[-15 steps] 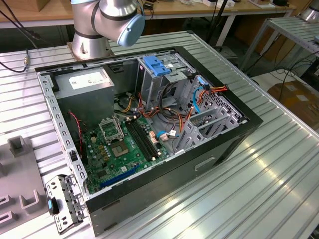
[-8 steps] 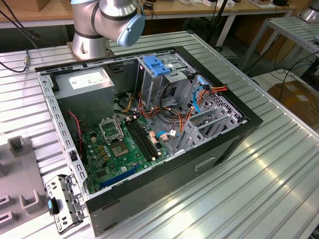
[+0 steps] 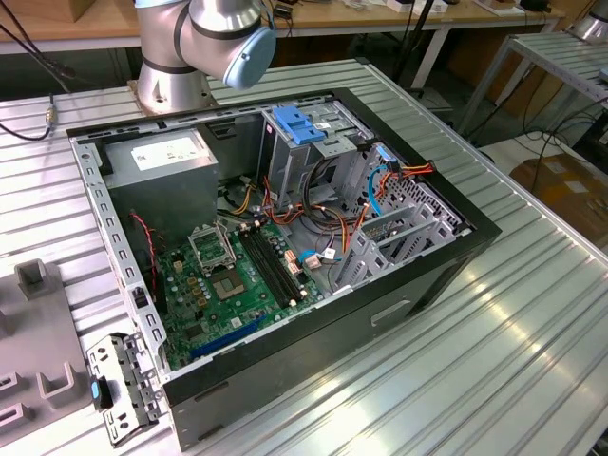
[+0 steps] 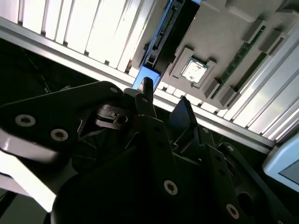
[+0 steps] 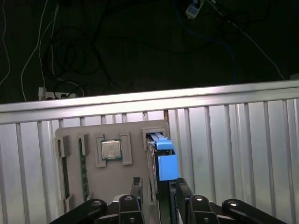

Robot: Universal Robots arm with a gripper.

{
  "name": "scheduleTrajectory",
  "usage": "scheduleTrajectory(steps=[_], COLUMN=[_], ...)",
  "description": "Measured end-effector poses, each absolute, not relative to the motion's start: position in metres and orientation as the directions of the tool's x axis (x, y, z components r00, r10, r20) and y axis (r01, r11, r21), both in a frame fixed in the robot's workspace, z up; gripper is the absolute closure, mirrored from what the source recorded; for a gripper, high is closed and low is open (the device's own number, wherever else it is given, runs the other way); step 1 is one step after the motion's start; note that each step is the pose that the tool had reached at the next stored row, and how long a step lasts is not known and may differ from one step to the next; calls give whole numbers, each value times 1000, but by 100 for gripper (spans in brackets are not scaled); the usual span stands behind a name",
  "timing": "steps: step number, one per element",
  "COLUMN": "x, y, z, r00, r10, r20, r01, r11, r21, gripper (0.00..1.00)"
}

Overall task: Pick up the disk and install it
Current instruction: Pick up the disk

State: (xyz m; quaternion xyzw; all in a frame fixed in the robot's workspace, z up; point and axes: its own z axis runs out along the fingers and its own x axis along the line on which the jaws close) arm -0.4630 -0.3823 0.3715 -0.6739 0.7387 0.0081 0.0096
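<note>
The disk (image 5: 158, 154) stands on edge in a slot of a grey holder tray (image 5: 135, 135), with a blue carrier rail (image 5: 167, 165) along its side. In the second wrist view the disk (image 4: 170, 28) is a dark slab with blue edging. My gripper (image 5: 158, 189) is open and hovers just over the disk's near end, one dark finger (image 5: 136, 186) on either side and apart from it. The two fingertips (image 4: 147, 91) also stand apart in the second wrist view, with my gripper (image 4: 164, 105) short of the blue rail end (image 4: 140, 81).
The tray also holds a processor chip (image 5: 111, 150) and a memory stick (image 5: 83, 163). The open computer case (image 3: 285, 237) lies on the ribbed metal table, with a blue-latched drive cage (image 3: 299, 123), grey power supply (image 3: 161, 161), motherboard (image 3: 228, 275) and loose cables. A metal bracket (image 3: 123, 385) lies beside it.
</note>
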Motion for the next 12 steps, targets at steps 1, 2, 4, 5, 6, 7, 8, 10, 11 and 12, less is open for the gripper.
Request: scheduleTrajectory(steps=[1, 2, 4, 5, 6, 7, 8, 10, 11, 12], x=[-463, -463, -463, -463, -463, -463, -463, -463, -463, -463], y=[-382, -382, -382, -382, -382, -382, -382, -381, -381, -381], z=[371, 371, 370, 370, 369, 368, 367, 363, 361, 359], r00=[-91, -91, -91, -91, -91, -91, -89, -79, -70, -64], r10=[-995, -995, -995, -995, -996, -996, -996, -997, -997, -998], r20=[-25, -25, -25, -25, -25, -25, -25, -25, -25, -25], r01=[-996, -996, -996, -996, -996, -996, -996, -997, -998, -998], r11=[92, 91, 92, 91, 91, 91, 89, 79, 70, 64], r21=[-1, -1, -1, -1, -1, -1, -1, -1, -1, -1], gripper=[58, 58, 58, 58, 56, 56, 50, 50, 50, 50])
